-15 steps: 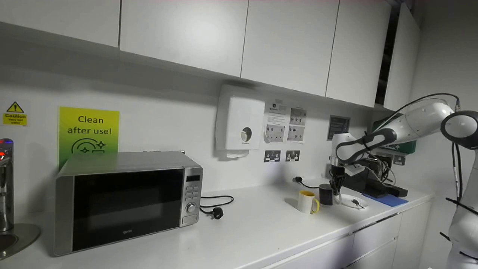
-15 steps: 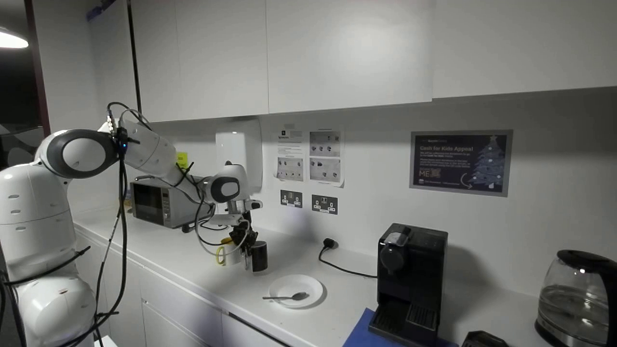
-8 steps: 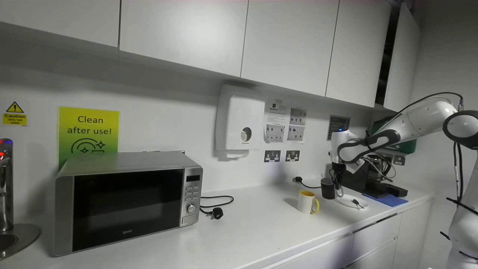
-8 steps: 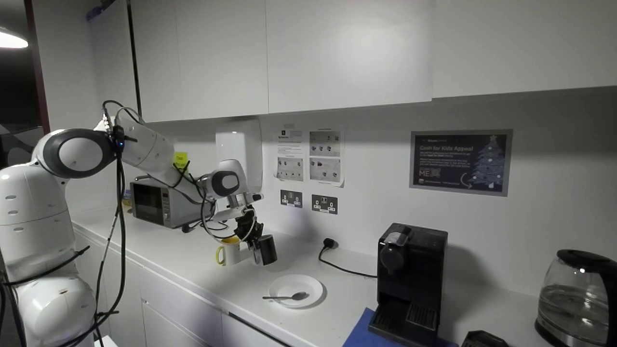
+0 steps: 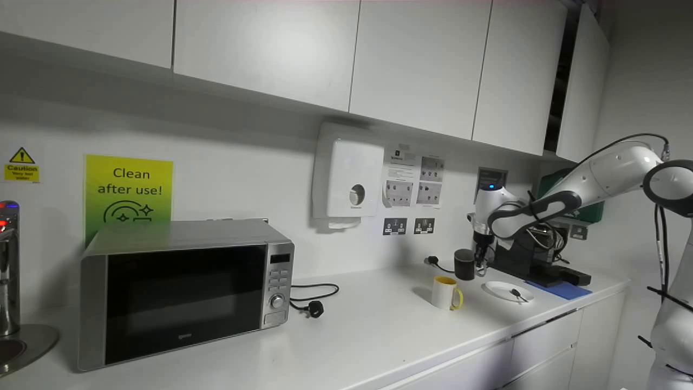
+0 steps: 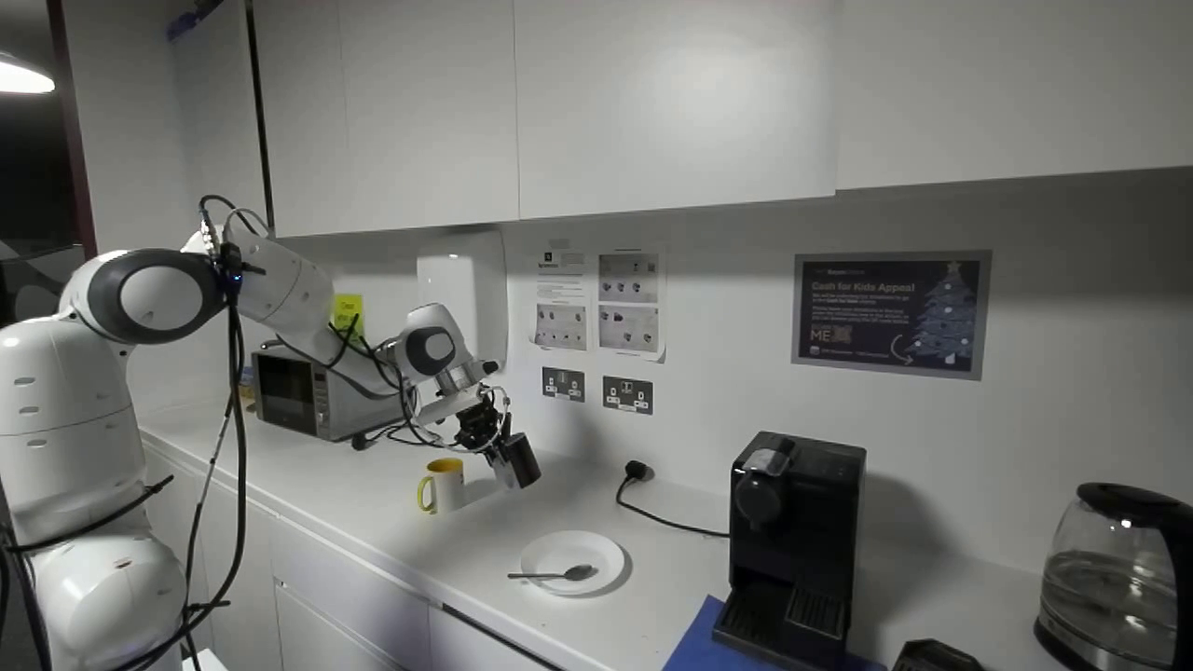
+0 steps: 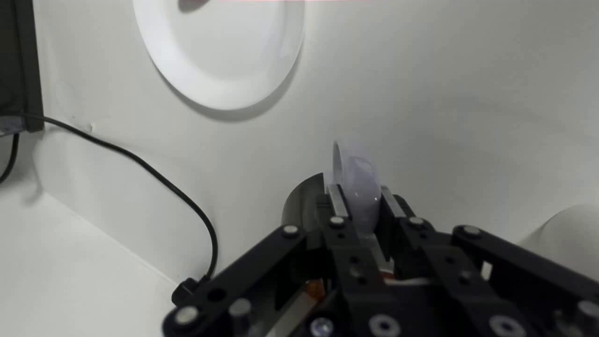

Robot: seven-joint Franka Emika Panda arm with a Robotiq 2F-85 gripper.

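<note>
A black mug (image 5: 464,264) hangs above the white counter, seen in both exterior views; in an exterior view the mug (image 6: 520,461) leans to one side. My gripper (image 7: 360,191) is shut on its pale handle (image 7: 364,187), which sits between the two fingers in the wrist view. There the dark mug body (image 7: 299,203) shows left of the fingers, partly covered by them. Beside it on the counter stands a white mug (image 6: 449,489) with a yellow inside and handle. A white plate (image 7: 224,96) lies close by, with a spoon (image 6: 578,572) across it.
A black coffee machine (image 6: 792,540) stands on a blue mat (image 6: 694,638), with a glass kettle (image 6: 1100,578) beyond. A black cable with plug (image 7: 187,288) runs along the wall. The microwave (image 5: 184,298) sits farther along the counter, under wall cupboards (image 5: 417,65).
The black mug has risen off the counter in my grip and tilted. In both exterior views it has moved up; the arm's wrist has tipped with it. Plate, spoon and white mug have stayed put.
</note>
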